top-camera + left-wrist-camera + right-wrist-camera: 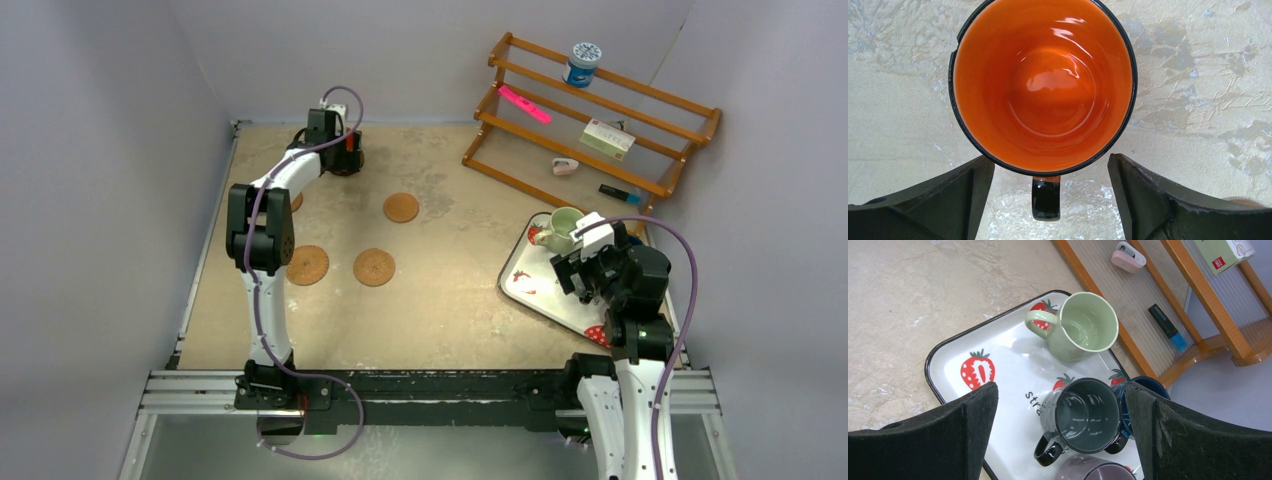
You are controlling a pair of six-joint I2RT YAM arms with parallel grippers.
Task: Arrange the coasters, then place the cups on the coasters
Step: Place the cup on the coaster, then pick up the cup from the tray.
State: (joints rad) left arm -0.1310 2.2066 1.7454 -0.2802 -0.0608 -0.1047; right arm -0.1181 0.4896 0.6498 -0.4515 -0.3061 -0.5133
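While my left pincer (1049, 170) stands wide open either side of the orange cup's (1045, 85) black handle (1045, 199), gripping nothing, I should rise straight up so neither finger clips that handle (whether a coaster lies beneath I cannot tell; the cup hides the spot). Three coasters (374, 266) lie bare mid-desk (450, 300). On the right, my right pincer (1060, 390) hangs fully open and empty over the strawberry tray (1008, 355). The dark grey-teal cup (1083, 415) sits directly below, so I would take its handle, keeping clear of the dark blue cup (1143, 390) just beside it.
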